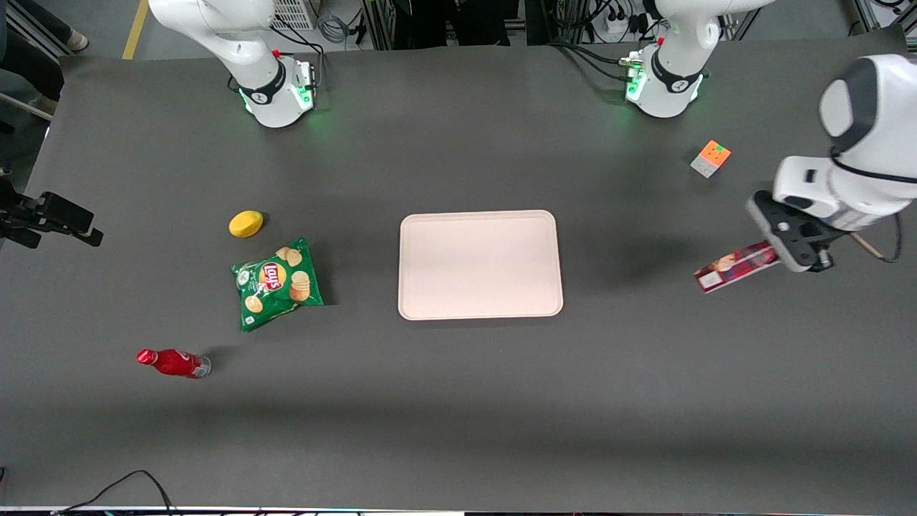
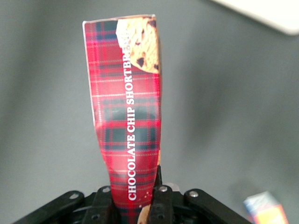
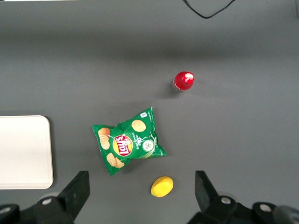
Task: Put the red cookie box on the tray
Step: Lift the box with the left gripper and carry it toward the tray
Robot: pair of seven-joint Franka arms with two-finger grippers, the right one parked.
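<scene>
The red cookie box [image 1: 734,267], a long slim red plaid carton with a cookie picture, hangs in the air toward the working arm's end of the table. My gripper [image 1: 788,252] is shut on one end of it. In the left wrist view the red cookie box [image 2: 127,116] juts out from between the fingers [image 2: 161,198], which press on both its sides. The tray [image 1: 480,264], pale pinkish-cream with rounded corners, lies flat at the table's middle with nothing on it, well apart from the box. A corner of the tray [image 2: 266,11] shows in the left wrist view.
A small multicoloured cube [image 1: 710,158] sits farther from the front camera than the gripper. Toward the parked arm's end lie a green chips bag [image 1: 277,283], a yellow lemon [image 1: 246,223] and a red bottle [image 1: 172,362] standing upright.
</scene>
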